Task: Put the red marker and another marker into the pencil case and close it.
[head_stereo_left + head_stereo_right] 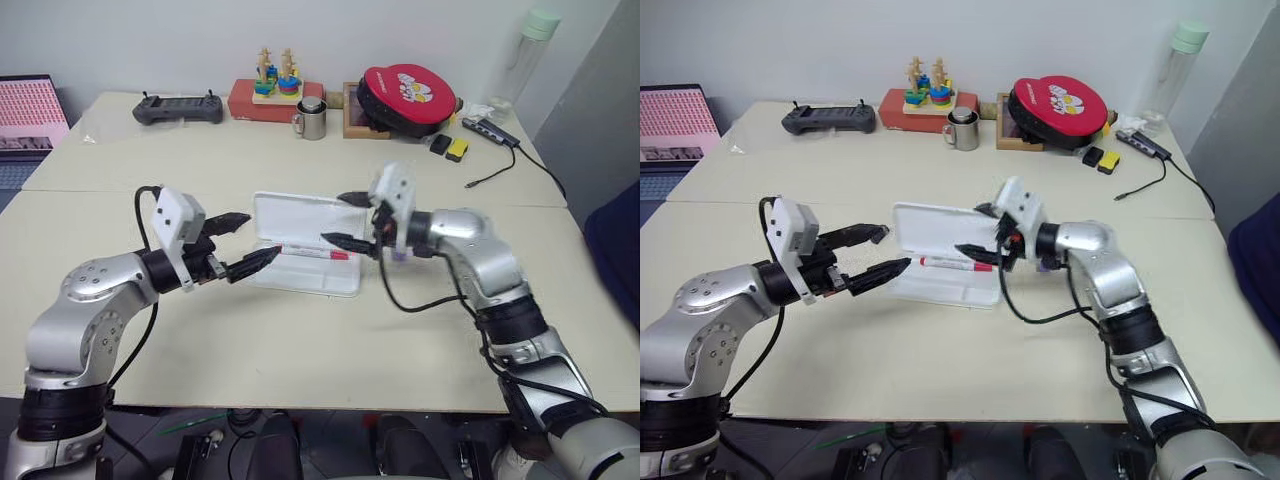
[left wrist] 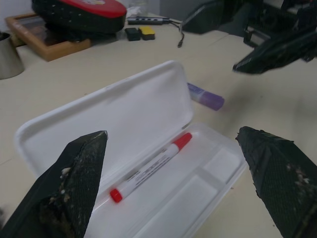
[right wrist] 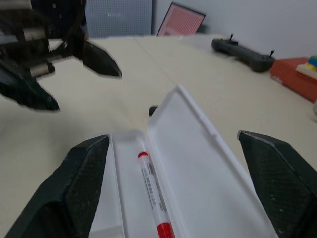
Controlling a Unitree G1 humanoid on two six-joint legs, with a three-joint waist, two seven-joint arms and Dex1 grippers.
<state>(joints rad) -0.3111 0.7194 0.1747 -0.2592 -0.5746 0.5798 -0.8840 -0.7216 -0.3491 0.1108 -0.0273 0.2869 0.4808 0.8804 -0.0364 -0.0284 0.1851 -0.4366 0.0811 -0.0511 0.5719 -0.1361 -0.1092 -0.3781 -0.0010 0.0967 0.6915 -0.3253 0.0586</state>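
1. Left eye view: your left claw (image 1: 238,243) hangs at the left end of the pencil case (image 1: 318,285), jaws spread wide and holding nothing.
2. The case lies between your two claws with its lid propped up along the far side. It is a flat white plastic box with rounded corners.
3. The red marker (image 1: 314,252) already lies in the tray, long axis running along the case from one claw toward the other. It is a slim white pen with a red cap and red end.
4. Your right claw (image 1: 344,220) hovers over the right end of the case, jaws wide and empty.
5. The purple marker (image 2: 205,96) is what the next move turns on, as I judge it. It lies on the table just outside the case's right end, close under your right claw and well away from your left. Its long axis sits slantwise to the case. It is short, chunky and lavender, so the right arm is the nearer one.
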